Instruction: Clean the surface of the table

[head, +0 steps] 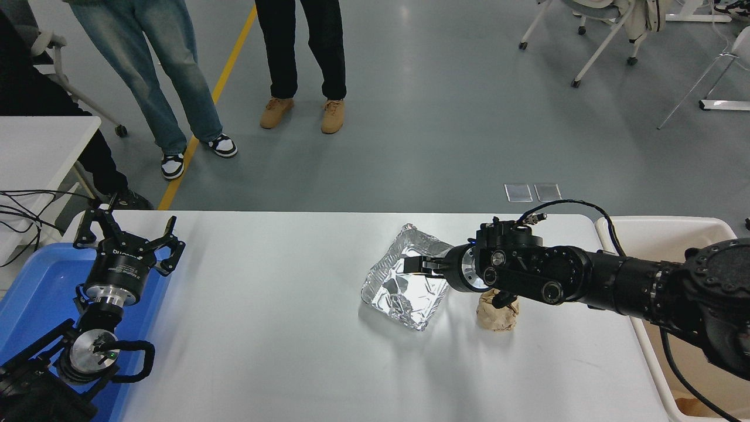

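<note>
step: I'm reaching my right gripper (417,265) into the foil tray (404,278)
grip: can't tell if closed
next: needing a firm rim pinch

the tabletop (263,328) is wide, plain white and matte, with rounded far corners — it spans most of the view. a crumpled foil tray (404,284) and a wadded brown paper ball (497,313) lie on its right half — the left half is bare.
</note>
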Tool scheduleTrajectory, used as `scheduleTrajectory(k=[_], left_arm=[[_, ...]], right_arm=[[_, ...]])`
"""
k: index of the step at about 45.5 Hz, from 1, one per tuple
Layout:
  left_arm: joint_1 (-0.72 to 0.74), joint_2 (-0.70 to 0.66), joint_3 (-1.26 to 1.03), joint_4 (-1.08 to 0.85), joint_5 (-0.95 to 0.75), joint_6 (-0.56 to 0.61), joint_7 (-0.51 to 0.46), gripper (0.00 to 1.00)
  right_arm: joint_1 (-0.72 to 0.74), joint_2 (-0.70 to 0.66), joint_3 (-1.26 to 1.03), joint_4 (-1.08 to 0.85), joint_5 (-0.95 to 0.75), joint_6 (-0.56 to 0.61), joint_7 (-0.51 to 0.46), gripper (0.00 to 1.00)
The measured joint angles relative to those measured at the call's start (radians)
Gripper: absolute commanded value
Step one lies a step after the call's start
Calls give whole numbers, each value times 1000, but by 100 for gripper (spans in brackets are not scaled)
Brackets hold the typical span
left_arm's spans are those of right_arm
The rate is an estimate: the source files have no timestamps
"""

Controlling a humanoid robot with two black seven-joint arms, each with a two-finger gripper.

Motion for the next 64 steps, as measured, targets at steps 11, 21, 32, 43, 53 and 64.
scheduleTrajectory(k=[11,21,32,43,53,64], left_arm=[[0,0,0,0,0,0,0,99],[0,0,0,0,0,0,0,99],[0,0,0,0,0,0,0,99],[0,0,0,0,0,0,0,99],[0,0,0,0,0,0,0,99],[0,0,0,0,0,0,0,99]], right_arm=[[-7,37,-7,-58,5,-5,-18,99],[-4,47,-42,-90,-11,-40,-52,99],[-11,52,-59,-105,-18,-60,-89,98],[-31,53,-61,-122,-20,-66,-96,97],[-55,53,-64,-156,-22,-69,-97,97],[-81,53,-58,-187,-22,-74,-95,97]])
